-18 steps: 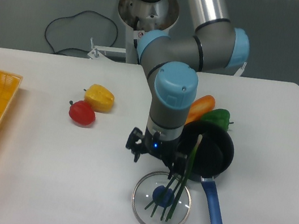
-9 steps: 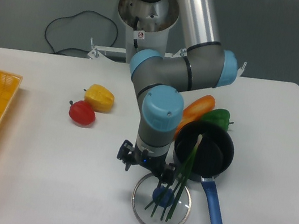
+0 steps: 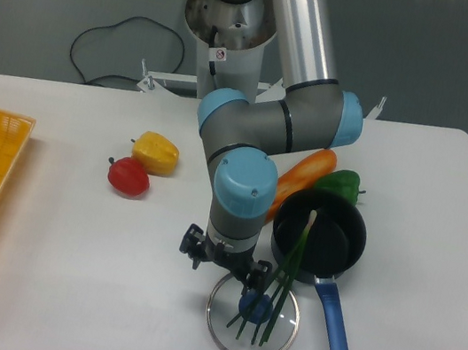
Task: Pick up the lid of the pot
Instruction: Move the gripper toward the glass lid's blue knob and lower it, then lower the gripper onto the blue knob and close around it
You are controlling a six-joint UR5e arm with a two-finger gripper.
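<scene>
With your fingers (image 3: 227, 260) spread wide and holding nothing, ease toward five o'clock for the lid (image 3: 262, 308)

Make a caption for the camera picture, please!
Open gripper hovers by the glass pot lid, where green stalks spill over from the black pan.

The round, clear glass pot lid (image 3: 231, 308) lies seemingly flat, blue knob (image 3: 256, 308) upward, near the black pan (image 3: 345, 238), on its camera side.
</scene>
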